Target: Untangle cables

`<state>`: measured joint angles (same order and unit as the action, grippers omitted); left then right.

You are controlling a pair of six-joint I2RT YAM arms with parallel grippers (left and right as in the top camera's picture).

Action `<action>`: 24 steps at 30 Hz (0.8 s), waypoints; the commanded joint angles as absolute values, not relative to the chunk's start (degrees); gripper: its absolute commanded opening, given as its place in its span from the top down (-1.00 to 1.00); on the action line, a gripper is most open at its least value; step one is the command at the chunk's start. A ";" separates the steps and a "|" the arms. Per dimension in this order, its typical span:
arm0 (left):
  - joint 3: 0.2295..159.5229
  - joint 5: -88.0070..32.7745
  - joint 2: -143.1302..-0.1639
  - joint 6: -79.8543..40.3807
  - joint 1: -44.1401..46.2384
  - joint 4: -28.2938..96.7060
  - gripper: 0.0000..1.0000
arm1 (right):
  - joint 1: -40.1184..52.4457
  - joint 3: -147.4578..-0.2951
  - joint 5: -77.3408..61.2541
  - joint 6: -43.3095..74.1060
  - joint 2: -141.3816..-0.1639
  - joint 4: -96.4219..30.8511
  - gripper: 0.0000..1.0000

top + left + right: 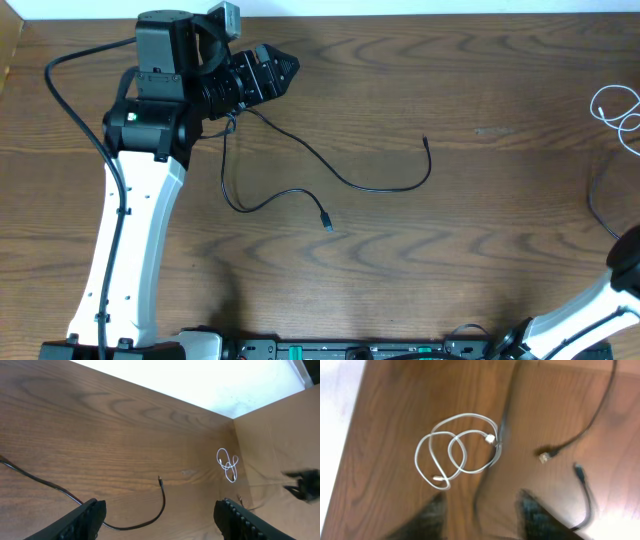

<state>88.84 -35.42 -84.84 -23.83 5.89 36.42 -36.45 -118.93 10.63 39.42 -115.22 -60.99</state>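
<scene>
Black in colour, the long cable lies across the middle of the worktop. Its long axis runs from 10 o'clock to 3 o'clock in the overhead view. One end begins under the left gripper, the far tip turns up to 12 o'clock, and a second strand ends in a plug pointing to 5 o'clock. The left gripper is released, with its fingers wide apart and holding nothing.

The white cable sits at the 3 o'clock edge, coiled in loose loops, so it has no clear axis. The right gripper hovers over it; its fingers are blurred but apart, grasping nothing. At 3 o'clock from the coil lie two black plugs, their cords running to 1 and 5 o'clock.
</scene>
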 commanded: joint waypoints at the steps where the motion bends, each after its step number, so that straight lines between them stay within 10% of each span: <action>1: 89.52 -35.29 -84.23 -22.72 5.87 36.67 -0.48 | -36.64 -119.09 0.56 34.41 -120.40 -57.21 -0.98; 14: 89.47 -34.33 -84.23 -11.97 5.85 38.35 -0.49 | -30.26 -119.15 -23.27 19.09 -112.12 -57.21 -0.99; 24: 89.47 -7.64 -84.23 -8.78 4.10 48.45 -0.49 | -9.98 -119.11 -36.34 1.41 -112.95 -63.29 -0.99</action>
<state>88.84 -17.61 -84.84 -12.40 5.56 47.68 -15.77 -118.96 -31.70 8.54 -111.20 -62.48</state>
